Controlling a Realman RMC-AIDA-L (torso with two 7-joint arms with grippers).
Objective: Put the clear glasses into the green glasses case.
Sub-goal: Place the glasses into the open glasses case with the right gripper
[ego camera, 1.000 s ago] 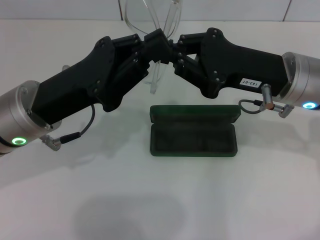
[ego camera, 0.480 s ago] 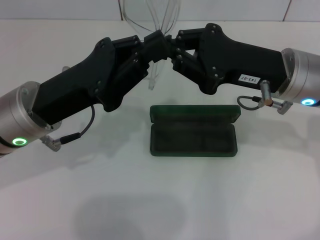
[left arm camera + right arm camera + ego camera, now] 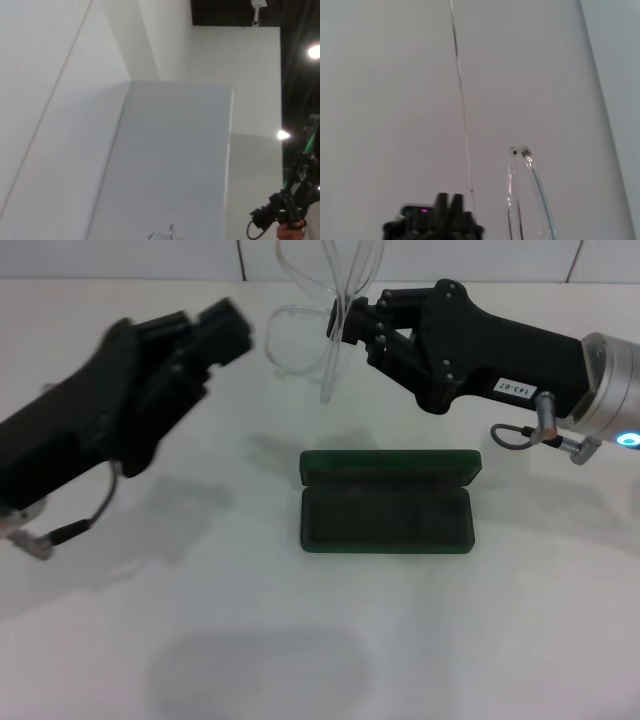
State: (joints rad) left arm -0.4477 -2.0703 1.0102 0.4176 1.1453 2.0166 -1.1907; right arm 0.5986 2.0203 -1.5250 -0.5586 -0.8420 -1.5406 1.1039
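- Holding clear glasses (image 3: 318, 325) aloft behind green glasses case (image 3: 387, 502), well above table (image 3: 250, 640).
- Clamping right gripper (image 3: 340, 325) fingers together on glasses frame, at its right end.
- Glasses: fully transparent, colourless; thin curved arms crossing and rising upward, one lens (image 3: 292, 338) hanging left of gripper.
- Left gripper (image 3: 228, 328) hovering left of glasses, apart from them, blurred; finger state: cannot tell.
- Case lying open on table, dark green, oblong, rounded corners; lid standing at rear, lined tray facing up.
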